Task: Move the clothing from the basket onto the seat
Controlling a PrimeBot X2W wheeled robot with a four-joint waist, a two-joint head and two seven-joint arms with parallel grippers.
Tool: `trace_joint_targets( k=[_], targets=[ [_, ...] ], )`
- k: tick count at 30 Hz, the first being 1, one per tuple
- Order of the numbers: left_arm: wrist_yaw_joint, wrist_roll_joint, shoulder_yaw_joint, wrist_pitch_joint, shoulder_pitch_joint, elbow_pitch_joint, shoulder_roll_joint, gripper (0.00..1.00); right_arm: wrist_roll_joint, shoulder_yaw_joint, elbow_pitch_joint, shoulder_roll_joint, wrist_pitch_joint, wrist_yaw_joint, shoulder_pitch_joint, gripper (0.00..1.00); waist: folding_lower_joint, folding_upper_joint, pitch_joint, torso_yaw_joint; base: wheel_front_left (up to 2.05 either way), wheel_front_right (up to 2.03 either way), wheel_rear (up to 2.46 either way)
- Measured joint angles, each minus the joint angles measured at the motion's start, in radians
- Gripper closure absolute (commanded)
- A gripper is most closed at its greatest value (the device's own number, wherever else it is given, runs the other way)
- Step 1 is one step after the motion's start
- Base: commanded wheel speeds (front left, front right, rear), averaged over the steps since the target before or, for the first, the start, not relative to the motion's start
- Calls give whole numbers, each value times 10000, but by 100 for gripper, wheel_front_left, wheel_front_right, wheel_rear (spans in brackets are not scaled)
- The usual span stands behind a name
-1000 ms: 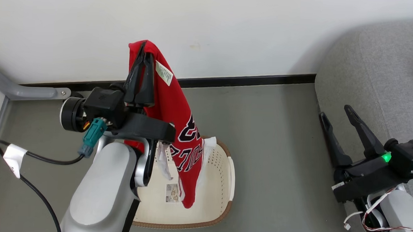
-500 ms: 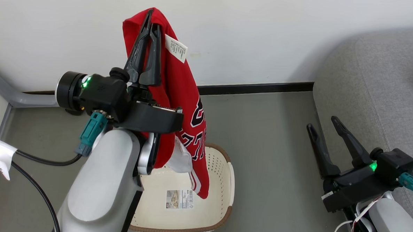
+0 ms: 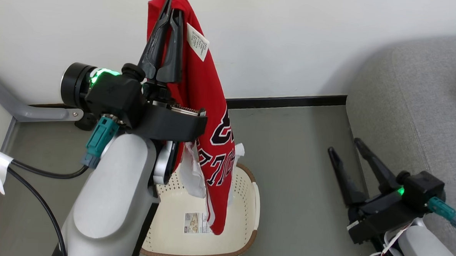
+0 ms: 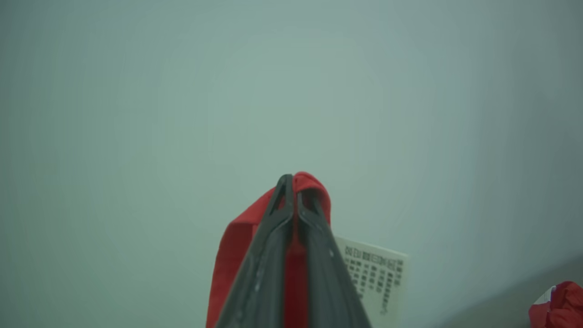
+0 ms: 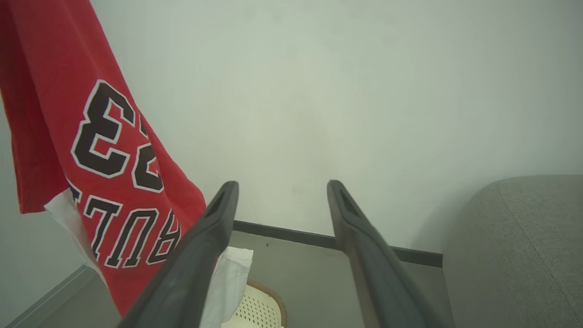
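L gripper (image 3: 174, 2) pinched shut on top fold of the clothing (image 3: 209, 115), hanging limp below it, hem over the basket (image 3: 256, 206); R gripper (image 3: 344, 145) wide, empty. Fabric prob. light, soft, floppy: grip a bunched fold.

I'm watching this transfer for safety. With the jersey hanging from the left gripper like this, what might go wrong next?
1. The left gripper pinches just a small fold of the red jersey by its tag; the long hanging cloth may slip out.
2. Its hem dangles over the basket and might catch the rim.
3. The open right gripper stands between basket and sofa cushion; the cloth may snag on it.
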Motion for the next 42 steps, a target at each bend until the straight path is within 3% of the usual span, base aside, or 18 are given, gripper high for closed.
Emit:
trace_joint_targets(
  k=[17, 26, 39, 40, 42],
  targets=[
    [-184, 15, -938, 0, -671, 40, -100, 100, -151, 2740, -445, -407, 0, 0, -1643, 0, 0, 1, 156, 387, 0, 0, 0],
    [-186, 10, -1476, 0, -1085, 111, -117, 100, -182, 3659, 282, -449, 0, 0, -2535, 0, 1, 1, 240, 823, 0, 0, 0],
    [-161, -468, -2619, 0, -1431, 65, -119, 100, 119, 4242, 1572, 58, 0, 0, -3707, 0, 0, 1, 262, 1313, 0, 0, 0],
    [-155, -485, -2669, 0, -1471, 63, -121, 100, 144, 4282, 1703, 105, 0, 0, -3778, 8, 1, 1, 262, 1352, 0, 0, 0],
    [-84, -652, -2790, 0, -1499, 56, -121, 100, 301, 4316, 1910, 209, 0, 0, -3876, 81, 1, 0, 260, 1431, 0, 0, 0]
  ],
)
